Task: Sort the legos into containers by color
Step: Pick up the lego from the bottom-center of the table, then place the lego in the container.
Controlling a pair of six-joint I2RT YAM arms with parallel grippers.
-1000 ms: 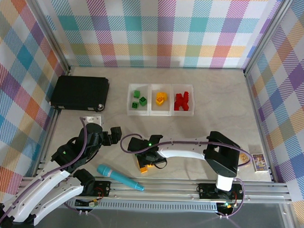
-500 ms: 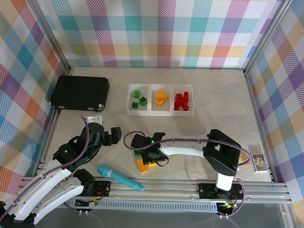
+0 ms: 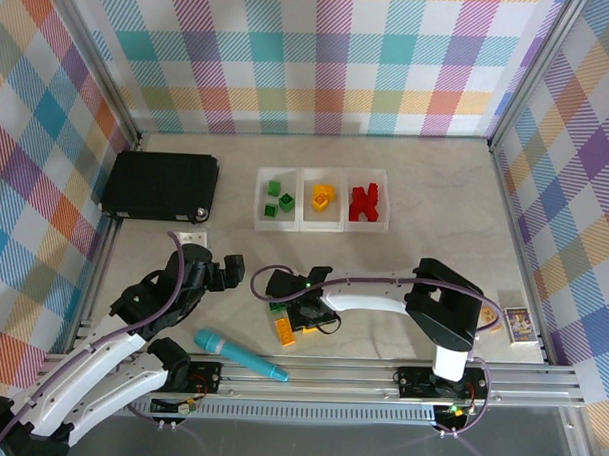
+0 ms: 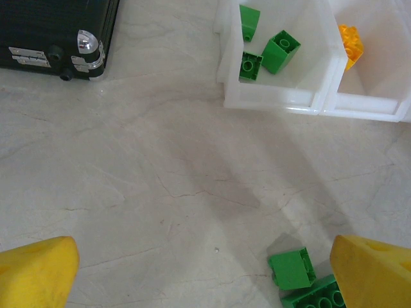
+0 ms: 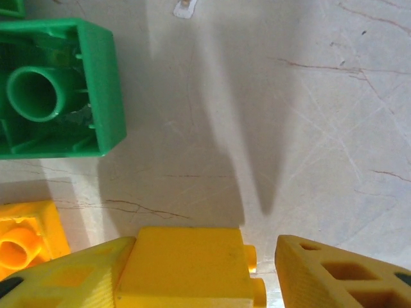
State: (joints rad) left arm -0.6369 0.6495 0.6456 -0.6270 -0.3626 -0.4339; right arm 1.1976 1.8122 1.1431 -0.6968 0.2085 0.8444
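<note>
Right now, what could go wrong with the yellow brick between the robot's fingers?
1. The yellow brick touches one finger of the right hand, but a small gap shows at the other finger, so it might slip out if lifted.
2. The green brick and the orange brick lie close by, so the hand might bump them.

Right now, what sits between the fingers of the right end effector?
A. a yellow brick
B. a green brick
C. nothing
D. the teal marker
A: the right wrist view shows a yellow brick between the fingers of the right end effector, with the green brick lying apart.
</note>
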